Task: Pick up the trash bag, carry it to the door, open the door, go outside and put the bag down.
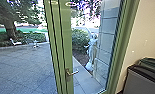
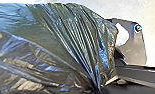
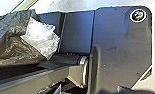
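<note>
Since the bag point(image 2: 55, 42) looms large at the left wrist, we place it right by our left arm, up close against our own front. Its dark film runs in long pleats point(image 2: 80, 42) that fan out from one tight gather, and we judge that gather to be the neck, lying toward the left jaws, with the bag's long axis leading away from it. How far the left jaws are open, or whether they grip that neck, we cannot tell; the right jaws we cannot tell either, nor whether they have hold of anything. Part of the dark film reaches into the right wrist view, beside a pale crumpled piece point(image 3: 41, 37), but the left arm looks to us the nearer to the neck. Farther off and to our right, a grey bin point(image 1: 144, 81) with a dark top is by the wall point(image 1: 145, 37). Ahead is the green-framed door point(image 1: 64, 47), its handle point(image 1: 72, 73) just left of our midline; whether it is ajar or shut we cannot tell. Beyond lie the paved yard point(image 1: 25, 65), a white statue point(image 1: 92, 50) seen through the glass, bushes point(image 1: 79, 40), and a tree point(image 1: 10, 27).
</note>
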Robot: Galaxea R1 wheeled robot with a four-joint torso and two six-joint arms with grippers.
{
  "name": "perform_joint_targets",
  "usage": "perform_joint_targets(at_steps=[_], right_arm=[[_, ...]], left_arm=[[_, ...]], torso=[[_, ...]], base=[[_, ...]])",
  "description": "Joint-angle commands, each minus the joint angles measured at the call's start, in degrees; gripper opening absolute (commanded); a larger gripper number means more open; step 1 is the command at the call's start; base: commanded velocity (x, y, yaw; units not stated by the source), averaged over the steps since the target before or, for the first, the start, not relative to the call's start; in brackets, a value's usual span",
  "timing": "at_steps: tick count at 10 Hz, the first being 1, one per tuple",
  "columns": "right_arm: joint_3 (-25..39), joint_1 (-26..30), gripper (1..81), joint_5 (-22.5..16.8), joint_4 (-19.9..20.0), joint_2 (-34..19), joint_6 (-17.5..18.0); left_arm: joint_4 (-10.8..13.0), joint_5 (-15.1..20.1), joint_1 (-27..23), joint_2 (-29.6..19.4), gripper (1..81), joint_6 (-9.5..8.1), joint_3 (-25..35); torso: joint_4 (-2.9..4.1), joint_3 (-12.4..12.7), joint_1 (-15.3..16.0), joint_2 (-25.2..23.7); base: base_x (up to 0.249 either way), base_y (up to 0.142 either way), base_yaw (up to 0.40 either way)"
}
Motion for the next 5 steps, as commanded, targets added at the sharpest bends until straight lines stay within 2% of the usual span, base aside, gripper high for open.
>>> perform_joint_targets(at_steps=[1,5], right_arm=[[0.8,2.3,81.1,-3.8,-0.9,1.1,-0.7],[0.8,2.5,81.1,-3.8,-0.9,1.1,-0.7]], left_arm=[[0.0,3.8,-2.5,-0.2,1.0,0.11,0.2],[0.0,3.8,-2.5,-0.3,1.0,0.11,0.2]], torso=[[0.00,0.0,0.0,0.0],[0.00,0.0,0.0,0.0]], base=[[0.168,-0.102,0.000],[0.167,-0.098,0.000]])
